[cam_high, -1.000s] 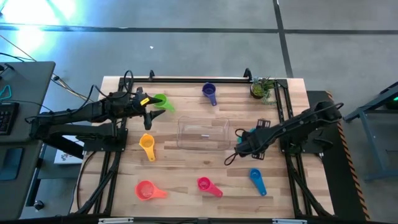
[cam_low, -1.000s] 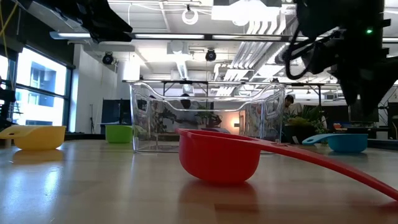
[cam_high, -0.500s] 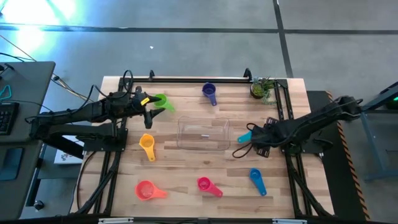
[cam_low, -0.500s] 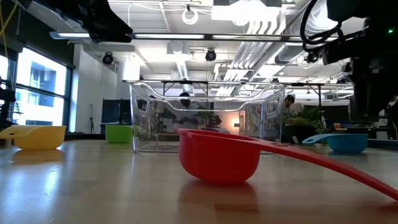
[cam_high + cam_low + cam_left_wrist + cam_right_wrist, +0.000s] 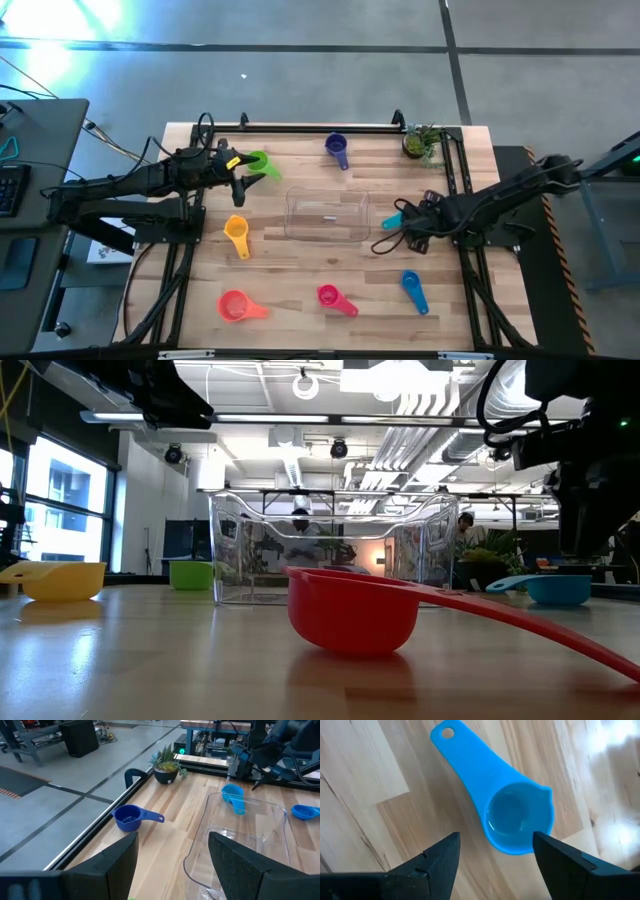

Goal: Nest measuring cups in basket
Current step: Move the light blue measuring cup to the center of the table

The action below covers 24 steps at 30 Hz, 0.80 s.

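Note:
The clear basket (image 5: 327,215) stands mid-table. A teal measuring cup (image 5: 515,820) lies open side up on the table just right of it, and my right gripper (image 5: 495,847) hangs open above it, pointing steeply down, touching nothing. My left gripper (image 5: 247,172) is open and held high at the far left, beside the green cup (image 5: 260,162). Other cups lie about the table: purple (image 5: 337,148), yellow (image 5: 236,232), coral (image 5: 235,305), magenta (image 5: 330,296), blue (image 5: 412,288).
A small potted plant (image 5: 421,142) stands at the far right corner. Black rails (image 5: 320,127) run along the table's far edge and sides. In the low view the magenta cup (image 5: 352,610) lies close to the camera, in front of the basket (image 5: 330,550).
My right gripper has drawn back from beside the basket toward the table's right edge and tipped to point more steeply down, uncovering the teal cup. The cup has stayed where it was. The gripper's fingers stay open.

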Tool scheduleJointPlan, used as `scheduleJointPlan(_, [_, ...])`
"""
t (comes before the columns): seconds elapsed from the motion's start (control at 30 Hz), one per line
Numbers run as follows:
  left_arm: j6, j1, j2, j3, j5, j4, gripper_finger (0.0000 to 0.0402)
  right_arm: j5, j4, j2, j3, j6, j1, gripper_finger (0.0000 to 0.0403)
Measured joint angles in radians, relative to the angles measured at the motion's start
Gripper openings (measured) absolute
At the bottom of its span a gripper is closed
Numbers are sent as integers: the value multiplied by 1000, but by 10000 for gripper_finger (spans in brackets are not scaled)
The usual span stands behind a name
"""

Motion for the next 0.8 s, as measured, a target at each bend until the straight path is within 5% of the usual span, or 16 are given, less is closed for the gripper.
scheduleJointPlan(0.8, [0, 0, 0, 0, 0, -1, 232, 19, 67, 238, 0, -5, -79, 242])
